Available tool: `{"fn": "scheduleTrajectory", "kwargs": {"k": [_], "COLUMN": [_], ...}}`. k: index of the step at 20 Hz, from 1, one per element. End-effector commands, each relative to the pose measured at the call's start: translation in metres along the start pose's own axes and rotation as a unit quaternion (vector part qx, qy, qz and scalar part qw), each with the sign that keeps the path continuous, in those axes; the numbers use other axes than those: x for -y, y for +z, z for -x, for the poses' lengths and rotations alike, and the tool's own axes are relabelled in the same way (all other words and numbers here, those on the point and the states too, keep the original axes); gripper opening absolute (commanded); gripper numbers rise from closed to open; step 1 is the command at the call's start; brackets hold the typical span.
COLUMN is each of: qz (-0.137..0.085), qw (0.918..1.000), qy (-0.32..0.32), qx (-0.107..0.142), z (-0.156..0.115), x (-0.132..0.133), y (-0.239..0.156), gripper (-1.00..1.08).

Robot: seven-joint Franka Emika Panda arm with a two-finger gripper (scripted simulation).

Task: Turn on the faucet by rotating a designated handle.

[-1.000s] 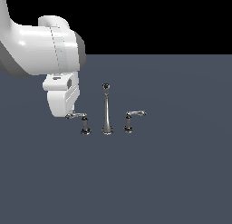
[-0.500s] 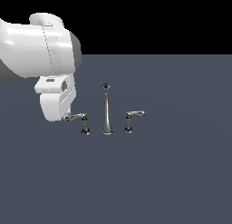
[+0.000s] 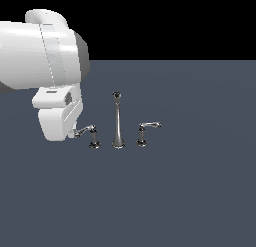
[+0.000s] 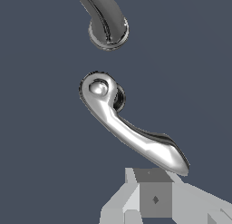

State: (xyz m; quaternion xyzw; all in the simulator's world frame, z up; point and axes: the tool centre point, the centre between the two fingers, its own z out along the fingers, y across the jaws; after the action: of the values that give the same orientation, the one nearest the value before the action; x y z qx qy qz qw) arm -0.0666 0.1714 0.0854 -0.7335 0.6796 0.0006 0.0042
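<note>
White arm's gripper [image 3: 76,133] at the tip of the chrome lever handle [image 3: 89,130] on the exterior view's left.
Shiny chrome three-piece faucet [image 3: 118,122] stands on the flat dark grey floor [image 3: 190,191]: tall slender spout centre, twin lever handle [image 3: 146,129] on the right. Grey finger [image 4: 149,191] touches or sits just beside the lever end; jaw width cannot be told.

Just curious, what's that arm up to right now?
Hand at the tip of the handle; grip unclear. Spout and other lever untouched. Nothing in the way.
</note>
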Motion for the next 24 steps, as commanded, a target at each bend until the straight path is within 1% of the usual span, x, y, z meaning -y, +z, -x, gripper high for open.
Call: {"fn": "scheduleTrajectory", "kwargs": {"k": [1,3,4,17,18,19,24], "qz": [0.002,0.003,0.002,0.003,0.003,0.002,0.002], "qw": [1.0,1.0,1.0,1.0,1.0,0.9999,1.0], "qy": [0.005,0.005,0.0,0.005,0.005,-0.015,-0.005], "qx": [-0.003,-0.003,-0.001,-0.003,-0.003,0.001,-0.001], "z": [-0.01,-0.011,-0.003,-0.055,-0.055,-0.03,-0.063], "x": [-0.009,-0.013,-0.01,-0.033,-0.033,-0.034,-0.025], "y": [0.0,0.0,0.0,-0.001,-0.001,0.0,-0.001], "gripper": [-1.0,-1.0,-1.0,-1.0,-1.0,-1.0,-1.0]}}
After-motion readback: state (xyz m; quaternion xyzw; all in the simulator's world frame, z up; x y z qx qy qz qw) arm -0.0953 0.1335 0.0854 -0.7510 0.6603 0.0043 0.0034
